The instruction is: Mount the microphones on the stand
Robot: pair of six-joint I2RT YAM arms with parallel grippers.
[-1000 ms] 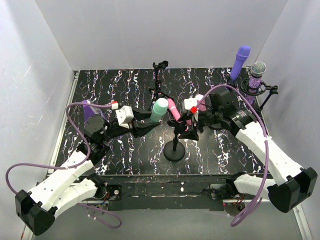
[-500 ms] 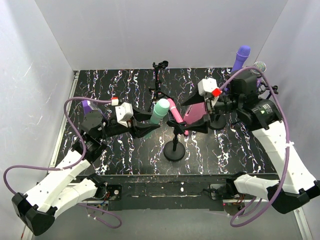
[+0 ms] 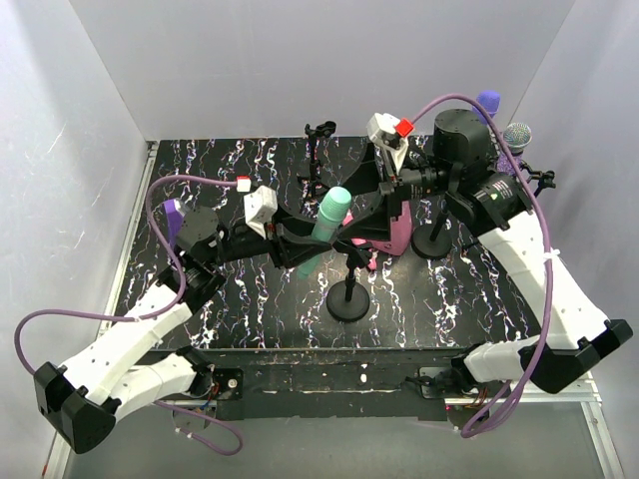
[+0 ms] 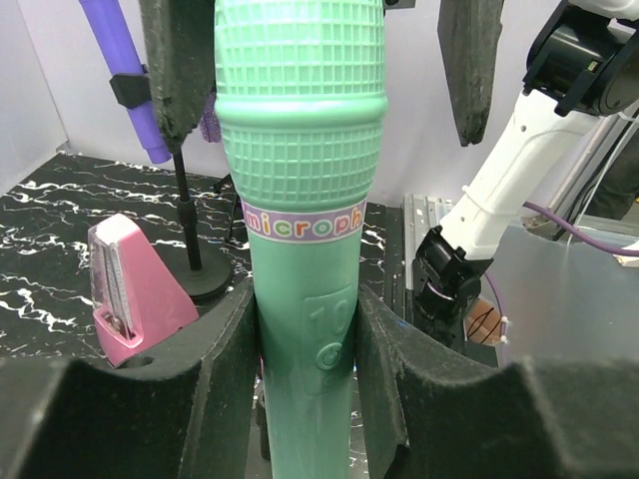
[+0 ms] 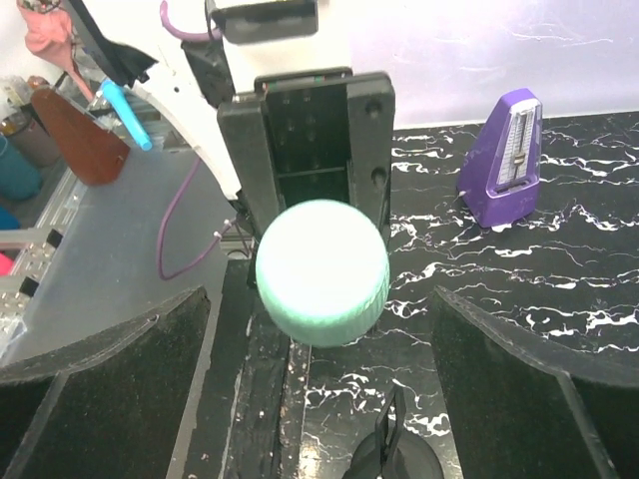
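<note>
My left gripper [image 3: 308, 246] is shut on the mint green microphone [image 3: 330, 212] and holds it upright-tilted above the black stand [image 3: 349, 302]. In the left wrist view the microphone [image 4: 305, 200] sits between my fingers [image 4: 225, 379]. My right gripper [image 3: 367, 205] is open and faces the microphone's head [image 5: 321, 271], with its fingers [image 5: 539, 369] wide on each side. The pink microphone [image 3: 361, 244] is mostly hidden at the stand's clip. The plain purple microphone [image 3: 487, 100] and the glittery one [image 3: 516, 135] stand in holders at the back right.
A pink wedge block [image 3: 400, 234] stands just right of the stand, also in the left wrist view [image 4: 130, 289]. A purple wedge block [image 3: 176, 216] is at the left [image 5: 511, 160]. Another thin black stand [image 3: 319, 150] is at the back. White walls enclose the table.
My right gripper has lifted away from the stand and swung back and left, and now faces the mint head. My left gripper has carried the mint microphone only slightly right.
</note>
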